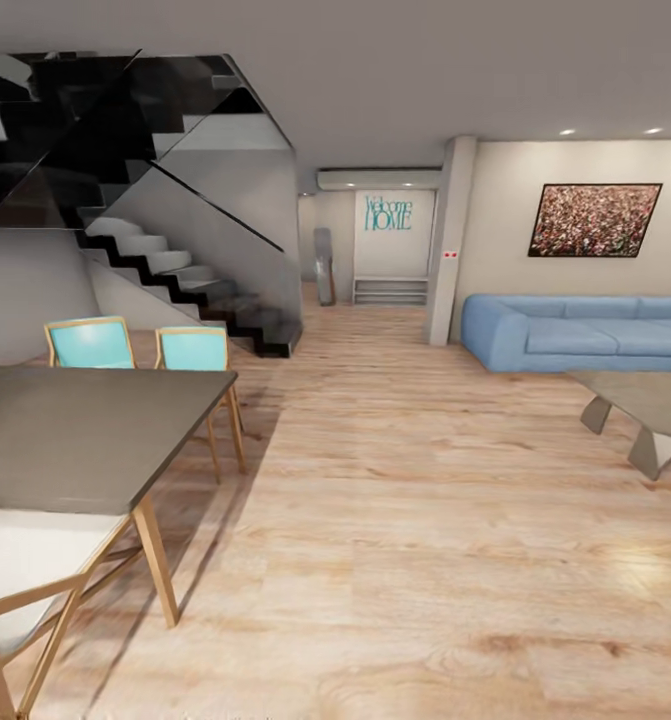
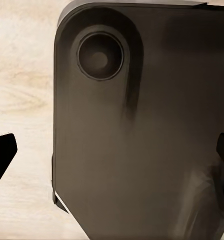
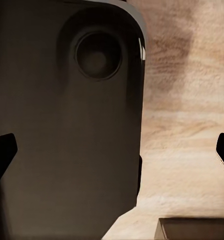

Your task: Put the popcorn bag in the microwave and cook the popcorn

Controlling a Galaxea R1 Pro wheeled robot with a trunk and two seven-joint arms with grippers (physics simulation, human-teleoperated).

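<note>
Ahead of the robot lies a living and dining area, not a kitchen, so the popcorn bag's and the microwave's whereabouts cannot be told. In the left wrist view the left end effector (image 2: 114, 157) is spread wide, one dark fingertip (image 2: 1, 156) at each side edge, nothing between them; beyond it a dark rounded panel (image 2: 142, 130) with a circular recess covers the wood floor (image 2: 21, 80). The right end effector (image 3: 114, 157) is likewise spread and empty over a similar dark panel (image 3: 61, 130), with the floor beside it.

From the head view, a dark-topped dining table (image 1: 85, 430) is cut off at the left edge, with two turquoise chairs (image 1: 90, 343) behind it and a pale-seated chair (image 1: 20, 590) partly cropped at the bottom corner. A black staircase (image 1: 175, 270) rises beyond. A blue sofa (image 1: 585, 330) and a grey coffee table (image 1: 650, 410) run off the right edge. A framed picture (image 1: 595, 219) hangs above the sofa; lettering on the far wall (image 1: 388, 213) reads "Welcome HOME", somewhat blurred.
</note>
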